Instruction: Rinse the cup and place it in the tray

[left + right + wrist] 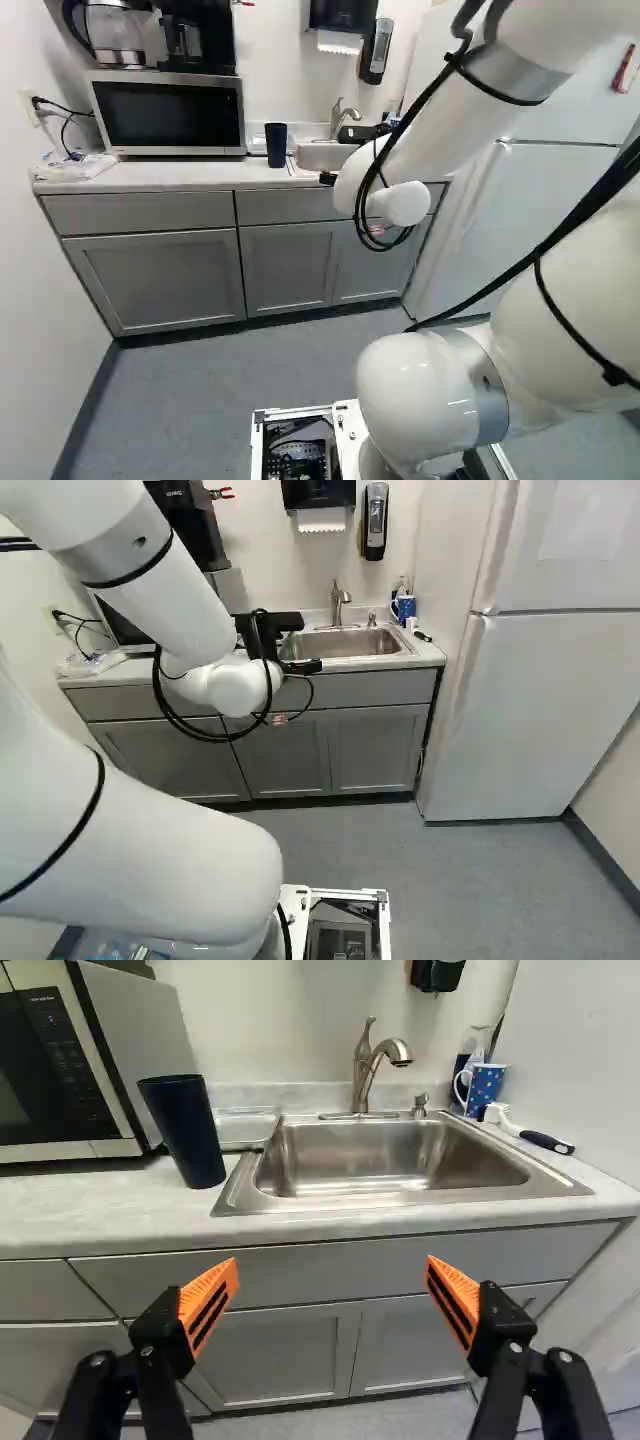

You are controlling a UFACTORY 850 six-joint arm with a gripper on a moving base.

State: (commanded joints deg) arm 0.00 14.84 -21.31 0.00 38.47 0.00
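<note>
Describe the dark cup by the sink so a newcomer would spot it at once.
Start at the microwave on the counter. In the gap between it and the sink stands a tall, plain, near-black blue cup, narrower toward its base. No handle shows on it, unlike the spotted blue mug across the sink.

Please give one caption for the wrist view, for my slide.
Open gripper before the sink, dark cup standing beside it on the counter.

Reaching ahead, spread wide

Slopes the white arm down from the upper left of the right base view. Holds the black gripper just above centre there, with orange pads well apart.
</note>
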